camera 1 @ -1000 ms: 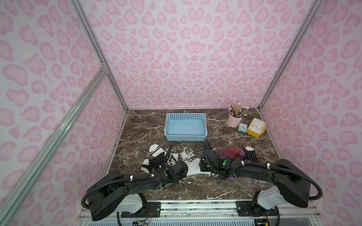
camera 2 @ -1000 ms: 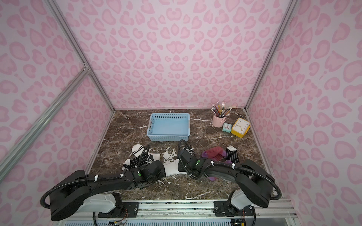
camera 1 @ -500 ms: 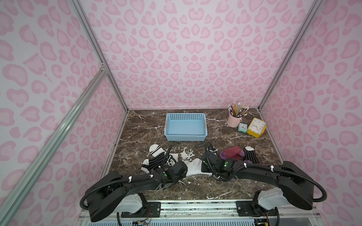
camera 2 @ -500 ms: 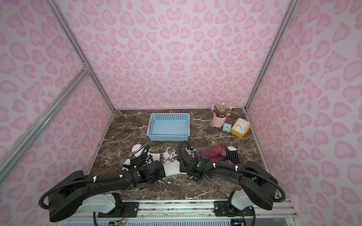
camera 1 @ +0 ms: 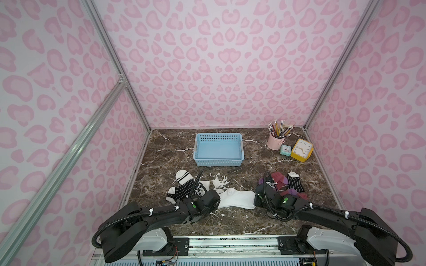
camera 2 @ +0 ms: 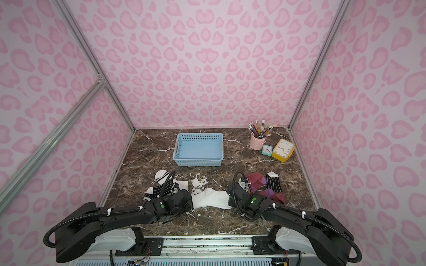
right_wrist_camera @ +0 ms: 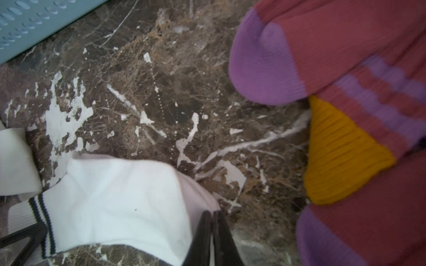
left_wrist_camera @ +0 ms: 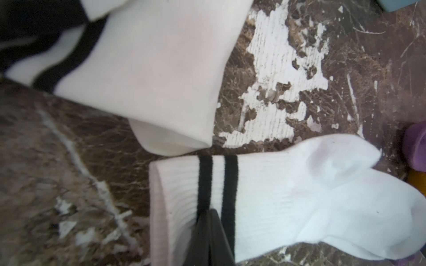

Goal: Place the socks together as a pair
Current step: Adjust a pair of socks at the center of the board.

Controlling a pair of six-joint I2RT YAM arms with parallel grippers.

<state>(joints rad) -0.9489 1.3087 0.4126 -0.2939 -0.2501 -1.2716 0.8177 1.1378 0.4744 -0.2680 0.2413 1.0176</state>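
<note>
A white sock (camera 1: 237, 198) with two black bands lies stretched flat across the front of the table (camera 1: 230, 221). My left gripper (left_wrist_camera: 211, 213) is shut on its cuff by the bands (left_wrist_camera: 217, 184). My right gripper (right_wrist_camera: 212, 215) is shut on its toe end (right_wrist_camera: 115, 195). In both top views the wrists hide the jaws. A second white banded sock (left_wrist_camera: 149, 69) lies just behind the left gripper, under a black striped sock (camera 1: 182, 191). Two maroon socks (right_wrist_camera: 345, 34) (right_wrist_camera: 368, 218) with purple toes and a mustard cuff (right_wrist_camera: 334, 149) lie beside the right gripper. Another black striped sock (camera 1: 295, 183) lies right of them.
A light blue basket (camera 1: 218, 136) stands at the middle back. A pink cup of pencils (camera 1: 275, 141), a small teal clock (camera 1: 285, 150) and a yellow clock (camera 1: 302, 149) sit at the back right. Pink patterned walls close three sides.
My right gripper has shut on the white sock's toe and drawn it to the right, so the sock now lies stretched out. The left gripper has kept its hold on the cuff.
</note>
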